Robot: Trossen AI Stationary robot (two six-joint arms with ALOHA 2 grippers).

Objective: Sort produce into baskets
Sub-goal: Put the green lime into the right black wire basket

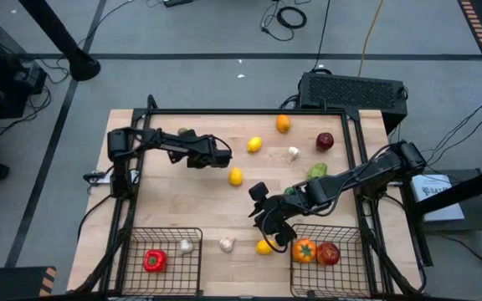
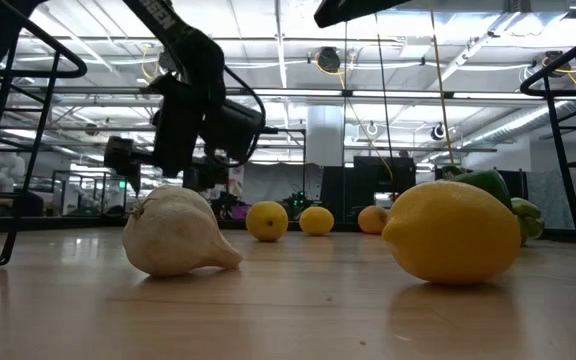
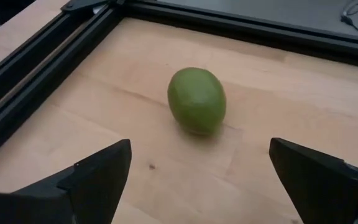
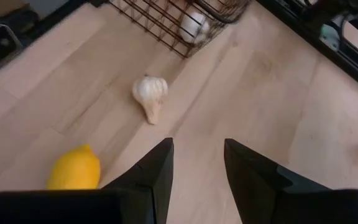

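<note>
**A:** Where do you have the left gripper (image 1: 184,134) right now?

**B:** I see it in the upper left of the high view, hanging over the pale wooden table (image 1: 224,209), fingers spread wide with nothing between them. In its wrist view a smooth green oval fruit (image 3: 196,100) lies on the wood ahead of the two dark fingertips, centred between them and not touching either.

**A:** And the right gripper (image 1: 280,242)?

**B:** Lower centre-right of the high view, just left of the right black wire-mesh basket (image 1: 350,276). Its fingers stand partly apart and I see nothing held. In its wrist view a yellow lemon (image 4: 74,168) sits near one finger, at the lower left of that frame, and a white garlic bulb (image 4: 149,93) lies farther on, with the corner of the left black wire-mesh basket (image 4: 160,25) beyond it.

**A:** What is already in the baskets?

**B:** The right basket holds an orange tomato (image 1: 304,250) and a red apple (image 1: 328,252). The left basket, at the lower left, holds a red pepper (image 1: 154,261) and a second white garlic bulb (image 1: 186,246). Across the upper middle of the table I count two more lemons (image 1: 254,145), an orange (image 1: 283,124), another garlic bulb (image 1: 293,153), a dark red apple (image 1: 325,140) and a green pepper (image 1: 317,170).
</note>
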